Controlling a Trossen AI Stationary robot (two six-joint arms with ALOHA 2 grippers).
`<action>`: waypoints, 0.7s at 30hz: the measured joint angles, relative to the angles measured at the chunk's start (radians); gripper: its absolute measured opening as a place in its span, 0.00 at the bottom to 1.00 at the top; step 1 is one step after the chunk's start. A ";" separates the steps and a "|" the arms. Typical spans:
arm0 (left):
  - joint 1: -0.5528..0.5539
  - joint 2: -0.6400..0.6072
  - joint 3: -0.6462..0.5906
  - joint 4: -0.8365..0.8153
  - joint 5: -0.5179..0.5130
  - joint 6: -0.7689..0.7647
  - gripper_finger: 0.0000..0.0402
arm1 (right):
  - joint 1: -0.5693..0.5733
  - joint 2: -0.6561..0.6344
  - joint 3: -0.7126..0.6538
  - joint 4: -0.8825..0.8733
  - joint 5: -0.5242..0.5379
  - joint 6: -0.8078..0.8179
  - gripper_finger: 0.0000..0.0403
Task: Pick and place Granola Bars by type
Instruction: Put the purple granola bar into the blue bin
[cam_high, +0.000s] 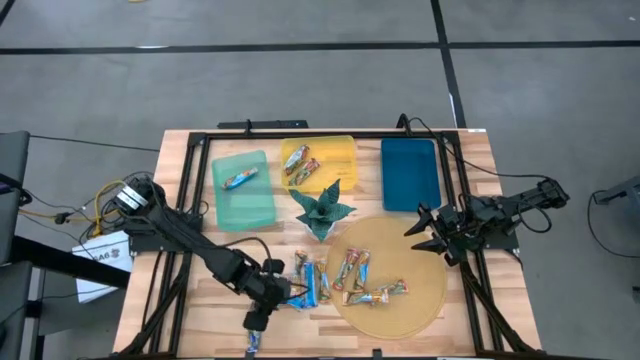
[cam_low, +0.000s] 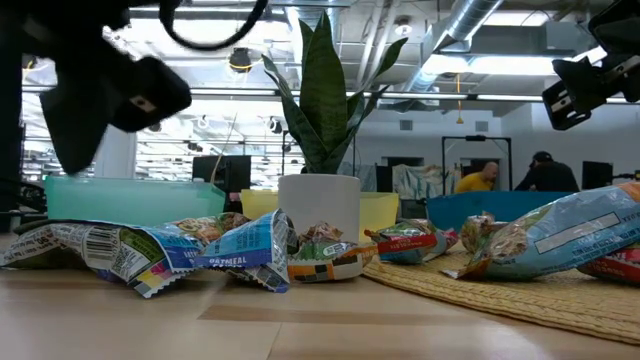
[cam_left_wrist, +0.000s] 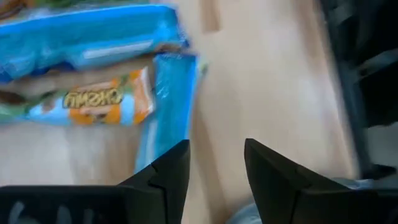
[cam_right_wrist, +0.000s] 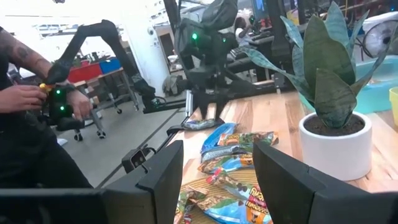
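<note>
Several granola bars (cam_high: 365, 280) lie on the round woven mat (cam_high: 420, 310). Blue ones (cam_high: 312, 282) lie on the wood just left of the mat, and a lone bar (cam_high: 254, 342) rests at the table's near edge. The teal tray (cam_high: 243, 205) holds one bar (cam_high: 240, 179), and the yellow tray (cam_high: 335, 155) holds a few (cam_high: 300, 165). My left gripper (cam_high: 262, 318) points down, open, over bare wood (cam_left_wrist: 216, 168); the blue bars (cam_left_wrist: 93, 37) lie to one side of it and the lone bar (cam_right_wrist: 200, 124) close below. My right gripper (cam_right_wrist: 217, 174) waits open at the right edge.
A potted green plant (cam_high: 322, 210) stands mid-table between the trays and the mat. An empty dark blue tray (cam_high: 410, 175) sits at the far right. A black frame (cam_high: 190, 200) runs along the table's edges. A person's hands (cam_right_wrist: 37, 99) work off the table.
</note>
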 joint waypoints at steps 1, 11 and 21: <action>0.000 0.006 -0.002 -0.011 -0.013 0.000 0.38 | 0.000 0.002 0.000 0.000 0.000 0.000 0.47; 0.016 0.053 -0.003 0.005 -0.060 -0.003 0.52 | -0.001 0.000 0.000 0.000 0.000 0.000 0.47; 0.018 0.108 -0.002 0.038 -0.043 -0.004 0.57 | -0.001 0.000 0.000 0.000 0.000 0.000 0.47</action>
